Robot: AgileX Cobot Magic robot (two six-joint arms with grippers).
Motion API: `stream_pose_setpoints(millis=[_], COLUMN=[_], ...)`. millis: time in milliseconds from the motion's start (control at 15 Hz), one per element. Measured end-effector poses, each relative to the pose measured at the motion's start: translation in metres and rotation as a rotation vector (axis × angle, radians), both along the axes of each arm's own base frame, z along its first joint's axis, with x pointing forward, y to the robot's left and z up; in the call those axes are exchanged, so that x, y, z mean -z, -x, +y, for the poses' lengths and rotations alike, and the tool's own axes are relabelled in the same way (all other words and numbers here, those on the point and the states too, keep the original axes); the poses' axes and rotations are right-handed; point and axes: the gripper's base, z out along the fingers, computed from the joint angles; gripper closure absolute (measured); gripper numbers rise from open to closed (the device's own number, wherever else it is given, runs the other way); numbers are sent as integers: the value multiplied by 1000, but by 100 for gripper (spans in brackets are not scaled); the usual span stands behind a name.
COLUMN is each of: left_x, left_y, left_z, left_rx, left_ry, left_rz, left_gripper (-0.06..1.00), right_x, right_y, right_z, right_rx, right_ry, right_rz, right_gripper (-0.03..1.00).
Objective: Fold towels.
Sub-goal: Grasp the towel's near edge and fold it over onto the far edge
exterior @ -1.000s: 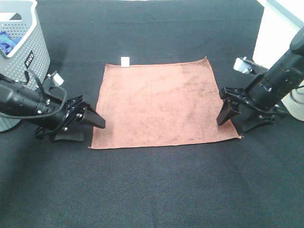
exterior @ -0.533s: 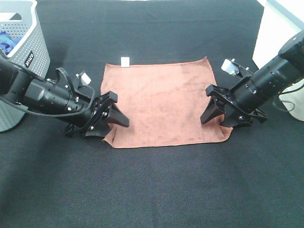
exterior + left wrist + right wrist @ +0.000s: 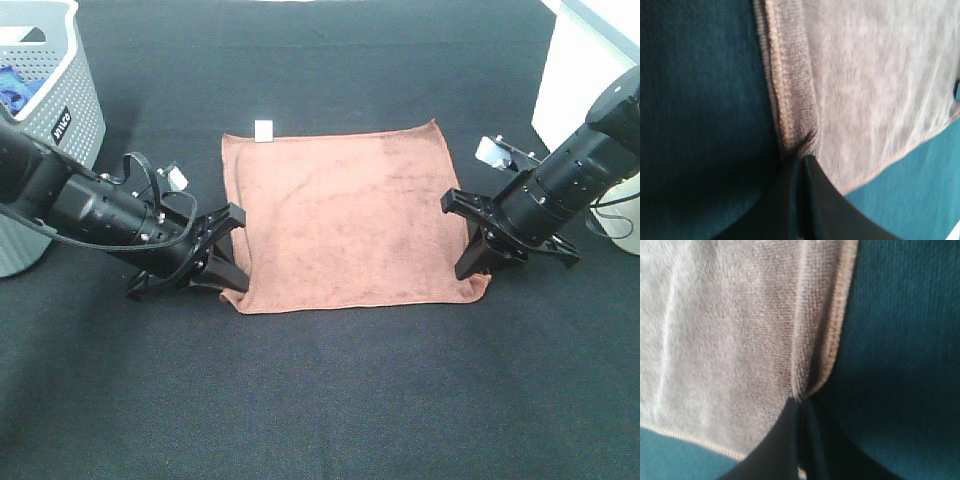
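Note:
The terracotta-brown towel (image 3: pixel 345 215) lies flat on the black table, with its white tag (image 3: pixel 264 129) at the far left corner. My left gripper (image 3: pixel 236 277) is at the towel's near left edge. In the left wrist view the gripper (image 3: pixel 800 161) is shut, pinching the stitched edge (image 3: pixel 790 107). My right gripper (image 3: pixel 474 264) is at the near right edge. In the right wrist view that gripper (image 3: pixel 801 402) is shut on the towel's hem (image 3: pixel 832 345). Both near corners are drawn in a little.
A grey perforated basket (image 3: pixel 62 118) stands at the far left with a blue cloth (image 3: pixel 14 86) inside. A white box (image 3: pixel 578 70) stands at the far right edge, and a cable runs beside the right arm.
Both grippers moved inward from beside the towel onto its side edges and shut on them. The near corners were pushed inward, so the near edge is narrower.

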Motion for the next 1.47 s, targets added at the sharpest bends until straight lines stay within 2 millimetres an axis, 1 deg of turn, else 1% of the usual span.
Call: stream_pose_setpoints(millis=[200,267,333,467,533,667,733,800,867,933,1000,1067,1200,1333,1400,1467], left_x=[-25,-30,-39,-46,-49,-51,-49,-49,-47,-47,-46,-50,-62,-72,-81,-87], left_y=[8,10,15,25,37,58,69,69,90,90,97,98,88,72,59,52], left_z=[5,6,9,9,12,18,21,21,28,28,31,34,35,34,33,33], left_rx=[77,87,125,180,194,192,185,185,166,166,155,129,77,44,33,22], left_ry=[-77,-104,-135,-131,-131,-138,-147,-147,-169,-169,-180,-195,-210,-220,-231,-239], left_rz=[4,12,30,84,109,137,153,153,166,166,165,121,20,-70,-148,-200], left_gripper=[94,94,94,94,94,94,94,94,94,94,94,94,94,94,94,94], right_x=[-8,-18,-29,-31,-29,-25,-28,-28,-33,-33,-36,-41,-46,-56,-70,-80], right_y=[7,10,18,31,44,64,74,74,94,94,99,101,96,79,62,48], right_z=[0,0,0,-1,-1,-2,-2,-2,-2,-2,-2,-2,-1,-1,0,1], right_rx=[-26,-21,-21,-22,-21,-13,-10,-10,0,0,1,5,6,5,-3,-6], right_ry=[-4,-8,-10,-9,-9,-13,-16,-16,-29,-29,-32,-37,-41,-41,-41,-42], right_rz=[29,19,8,26,55,101,109,109,129,129,129,111,57,-36,-114,-169], right_gripper=[97,97,97,97,97,97,97,97,97,97,97,97,97,97,97,97])
